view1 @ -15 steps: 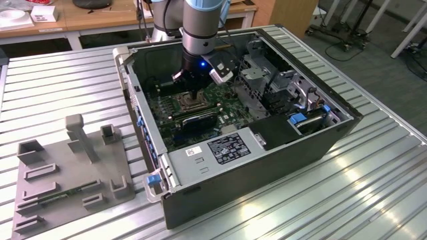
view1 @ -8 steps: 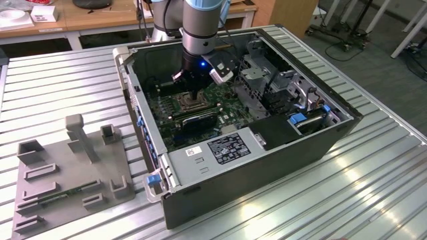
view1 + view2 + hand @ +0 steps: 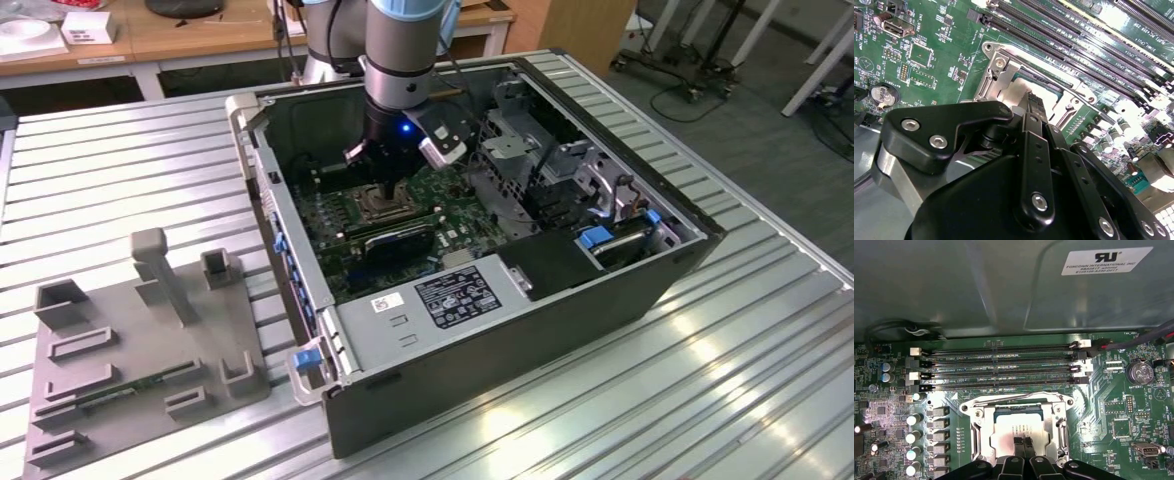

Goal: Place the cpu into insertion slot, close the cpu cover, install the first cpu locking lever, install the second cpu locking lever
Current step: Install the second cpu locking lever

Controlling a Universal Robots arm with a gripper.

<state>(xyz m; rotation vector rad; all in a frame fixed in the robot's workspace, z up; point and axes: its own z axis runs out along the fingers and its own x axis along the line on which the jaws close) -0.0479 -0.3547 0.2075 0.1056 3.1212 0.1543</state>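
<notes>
Already the cpu (image 3: 1013, 436) sat flat in the insertion slot (image 3: 976, 412), its silvery-grey top showing through the cut-out of the cpu cover (image 3: 1056, 416), which looked down over it, frame lying around the chip on the green motherboard (image 3: 1114, 405) just beside the long black memory slots (image 3: 999, 367). The tool (image 3: 1022, 446) hung right above the chip's middle w/ its two slim black fingers (image 3: 1017, 447) pressed together, nothing pinched btwn them; whether the tips actually touched the metal top I couldn't tell. In the exterior view the arm (image 3: 400, 60) reached straight down into the open pc case (image 3: 561, 300), which stood on the ribbed metal bench (image 3: 747, 400), nearer the bench's far edge than the grey fixture tray (image 3: 134, 350) at the exterior view's left. Handling, as a judgement: the chip would be light, stiff, smooth and a bit slippery on top, w/ a fragile underside and a fragile contact bed in the slot, so it would want gripping by opposite side edges only, kept level, no sliding or pressing. The cover read as thin springy sheet metal on a hinge, best pushed on its free edge, not the cut-out. Levers not clear enough to place in either wrist view.
</notes>
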